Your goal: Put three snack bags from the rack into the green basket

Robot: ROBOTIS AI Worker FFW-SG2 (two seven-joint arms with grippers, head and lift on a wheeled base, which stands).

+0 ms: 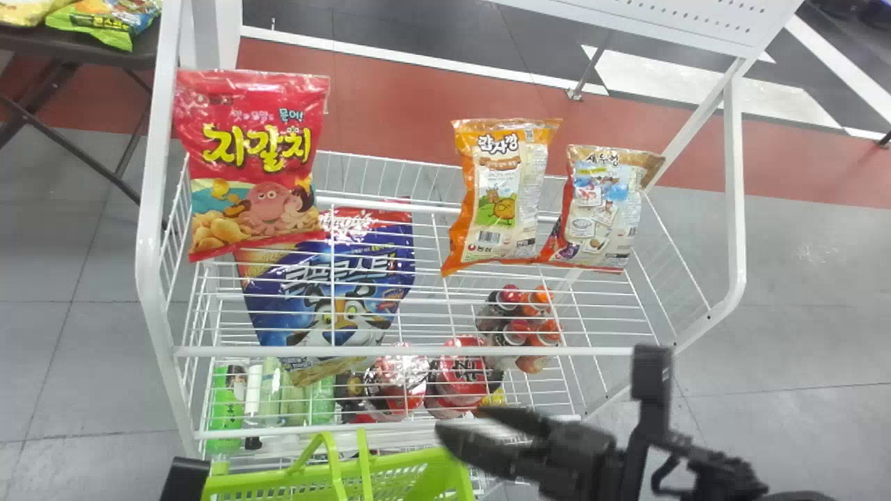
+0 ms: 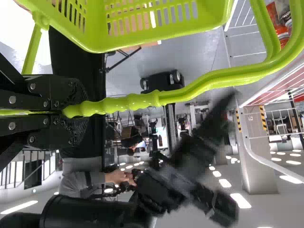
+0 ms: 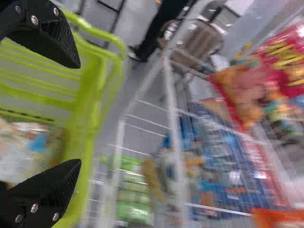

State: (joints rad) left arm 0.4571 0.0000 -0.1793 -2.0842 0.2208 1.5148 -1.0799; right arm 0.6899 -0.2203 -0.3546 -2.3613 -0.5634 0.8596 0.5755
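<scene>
Grey floor (image 1: 62,362) crossed by a red band, and on it the white rack (image 1: 143,264)! Left gripper (image 2: 80,110) is clenched on the handle (image 2: 137,100), presumably to hang the green basket (image 1: 418,459) right by the rack and keep each drop short. Right gripper (image 3: 78,114), fingers released and wide apart, is at the basket, where a pale bag (image 3: 31,147) lies inside: probably one down, two to go! Up on the rack's top level, three candidates: the glossy red bag (image 1: 254,160), plump, octopus on its front; the orange bag (image 1: 502,195), leaning, cream panel showing; beside it, the tan-topped bag (image 1: 598,209), crinkled and shiny.
</scene>
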